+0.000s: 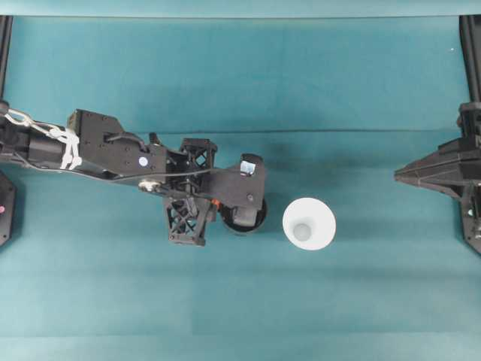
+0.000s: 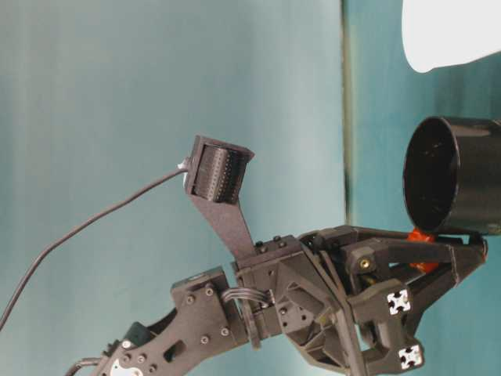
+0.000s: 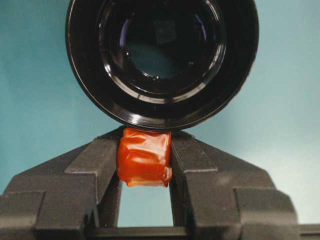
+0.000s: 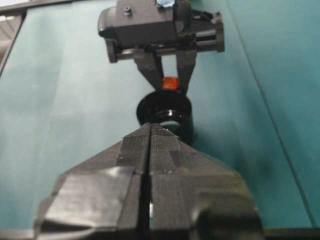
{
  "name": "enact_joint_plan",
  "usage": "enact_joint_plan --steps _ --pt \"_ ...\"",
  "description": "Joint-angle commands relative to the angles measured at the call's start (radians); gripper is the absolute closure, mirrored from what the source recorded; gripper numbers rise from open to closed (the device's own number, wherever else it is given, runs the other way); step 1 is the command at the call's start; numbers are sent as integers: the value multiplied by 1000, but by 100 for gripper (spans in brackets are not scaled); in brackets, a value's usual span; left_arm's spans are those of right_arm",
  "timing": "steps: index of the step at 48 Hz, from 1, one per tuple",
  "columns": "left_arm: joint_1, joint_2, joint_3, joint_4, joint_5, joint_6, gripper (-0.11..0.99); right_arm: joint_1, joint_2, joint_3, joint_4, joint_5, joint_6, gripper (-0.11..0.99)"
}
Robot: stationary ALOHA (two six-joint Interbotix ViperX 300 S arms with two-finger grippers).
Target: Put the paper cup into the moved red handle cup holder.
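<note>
Left pincer [image 3: 145, 165] clamped on the red tab of the red handle cup holder [image 3: 162, 60], presumably to steady it upright on the table [image 1: 150, 301] just beside the paper cup [image 1: 309, 223], mouth open and unobstructed. Right pincer [image 4: 150, 135] pressed fully together on nothing, parked at the table's right edge, well apart from the cup. Plenty of bare table around the cup for a reach.

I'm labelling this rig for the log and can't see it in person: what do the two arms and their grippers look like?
Both arms are matte black. The left arm has lattice-framed brackets, white cable wrapped near its base, a small pale round dot on top and a thin wire along it. The left gripper has broad, angular black fingers; white cross-shaped markers sit on its body. The right gripper has tapering, wedge-shaped fingers covered in black textured tape.
</note>
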Motion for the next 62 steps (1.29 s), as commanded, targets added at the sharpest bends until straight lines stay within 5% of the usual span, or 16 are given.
enact_joint_plan --steps 1,21,33,46,62 --pt "2 -6 2 2 -23 -2 59 -2 6 -11 0 -3 6 99" --pt "5 -9 21 5 -35 0 58 -2 6 -8 2 -3 8 99" --pt "5 -11 21 5 -63 8 -4 -2 6 -6 2 -3 8 99" --pt "5 -49 26 2 -46 11 3 -2 6 -6 2 14 9 99" --pt "-8 -322 129 5 29 6 3 -2 5 -8 2 17 9 99"
